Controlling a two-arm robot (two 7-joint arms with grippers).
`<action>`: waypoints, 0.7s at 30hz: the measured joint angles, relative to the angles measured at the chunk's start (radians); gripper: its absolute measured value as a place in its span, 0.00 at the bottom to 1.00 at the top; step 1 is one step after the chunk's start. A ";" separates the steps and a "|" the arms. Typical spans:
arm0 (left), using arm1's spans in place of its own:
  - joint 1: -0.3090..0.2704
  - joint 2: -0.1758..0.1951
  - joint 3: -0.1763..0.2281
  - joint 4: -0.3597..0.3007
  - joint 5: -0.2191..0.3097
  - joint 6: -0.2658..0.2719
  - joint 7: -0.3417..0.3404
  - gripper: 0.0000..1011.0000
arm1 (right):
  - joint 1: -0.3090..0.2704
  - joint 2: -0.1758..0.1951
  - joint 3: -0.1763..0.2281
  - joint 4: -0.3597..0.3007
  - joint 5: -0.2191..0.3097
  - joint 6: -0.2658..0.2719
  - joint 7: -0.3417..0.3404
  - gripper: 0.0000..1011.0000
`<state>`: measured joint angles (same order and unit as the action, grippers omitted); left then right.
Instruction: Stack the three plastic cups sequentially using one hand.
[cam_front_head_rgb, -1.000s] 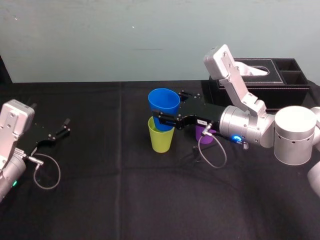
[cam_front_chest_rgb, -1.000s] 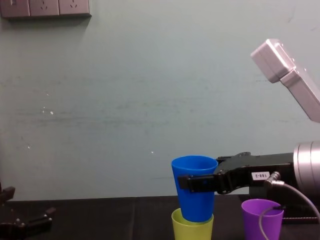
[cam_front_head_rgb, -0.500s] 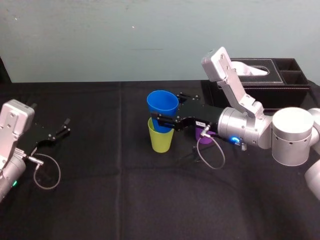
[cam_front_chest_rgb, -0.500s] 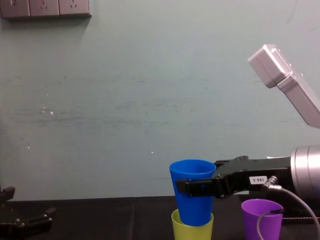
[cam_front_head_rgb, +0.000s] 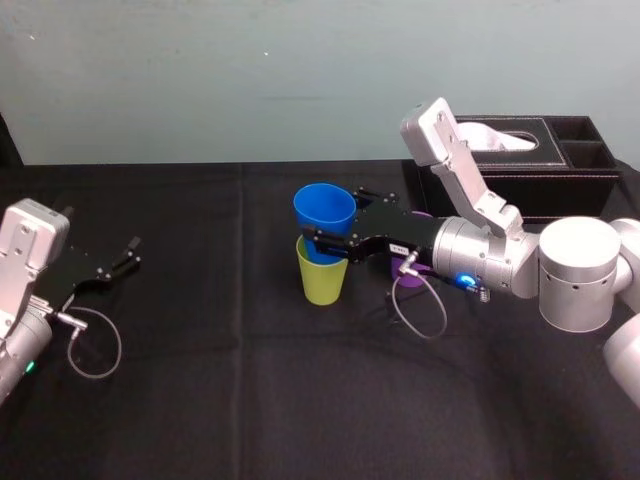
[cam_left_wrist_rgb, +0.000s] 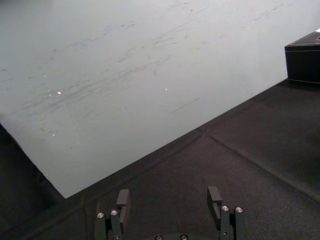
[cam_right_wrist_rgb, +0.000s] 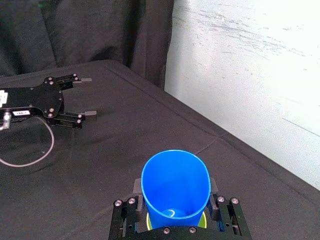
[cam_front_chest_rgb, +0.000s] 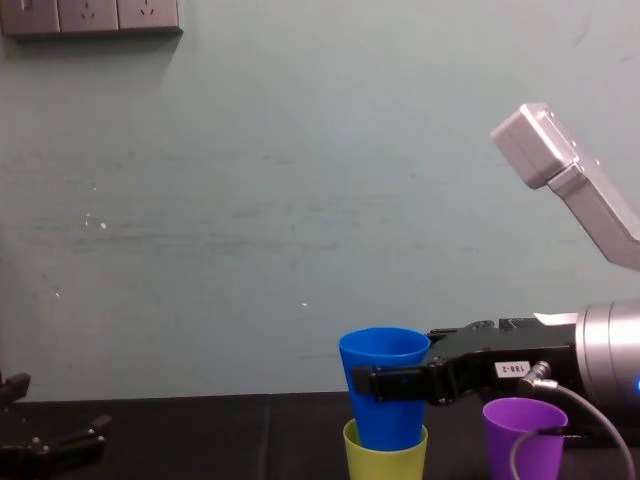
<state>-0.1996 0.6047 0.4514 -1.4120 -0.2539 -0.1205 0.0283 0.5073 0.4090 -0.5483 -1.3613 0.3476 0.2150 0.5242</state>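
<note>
The blue cup (cam_front_head_rgb: 322, 205) is held upright, its base sunk into the mouth of the yellow-green cup (cam_front_head_rgb: 320, 282), which stands on the black cloth mid-table. My right gripper (cam_front_head_rgb: 334, 224) reaches in from the right and is shut on the blue cup's sides. From the chest view the blue cup (cam_front_chest_rgb: 384, 372) sits partly inside the yellow-green cup (cam_front_chest_rgb: 385, 458), and the purple cup (cam_front_chest_rgb: 524, 436) stands to their right under the right arm. In the right wrist view both fingers (cam_right_wrist_rgb: 137, 188) press the blue cup (cam_right_wrist_rgb: 175, 180). My left gripper (cam_front_head_rgb: 128, 254) rests open at the far left.
A black leather tissue box (cam_front_head_rgb: 520, 160) with side compartments stands at the back right, behind the right arm. A grey cable (cam_front_head_rgb: 418, 305) loops from the right wrist onto the cloth. The left gripper (cam_left_wrist_rgb: 169, 201) faces bare black cloth and the pale wall.
My right gripper has lowered the blue cup and shifted it slightly left, so it sits deeper in the yellow-green cup. The left arm has not moved.
</note>
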 joint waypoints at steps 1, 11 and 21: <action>0.000 0.000 0.000 0.000 0.000 0.000 0.000 1.00 | 0.001 -0.001 0.000 0.003 -0.001 -0.001 0.001 0.72; 0.000 0.000 0.000 0.000 0.000 0.000 0.000 1.00 | 0.011 -0.022 -0.009 0.052 -0.011 -0.034 0.012 0.72; 0.000 0.000 0.000 0.000 0.000 0.000 0.000 1.00 | 0.015 -0.031 -0.012 0.076 -0.024 -0.047 0.015 0.72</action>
<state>-0.1995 0.6047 0.4514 -1.4120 -0.2539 -0.1205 0.0283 0.5220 0.3780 -0.5605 -1.2852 0.3240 0.1676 0.5395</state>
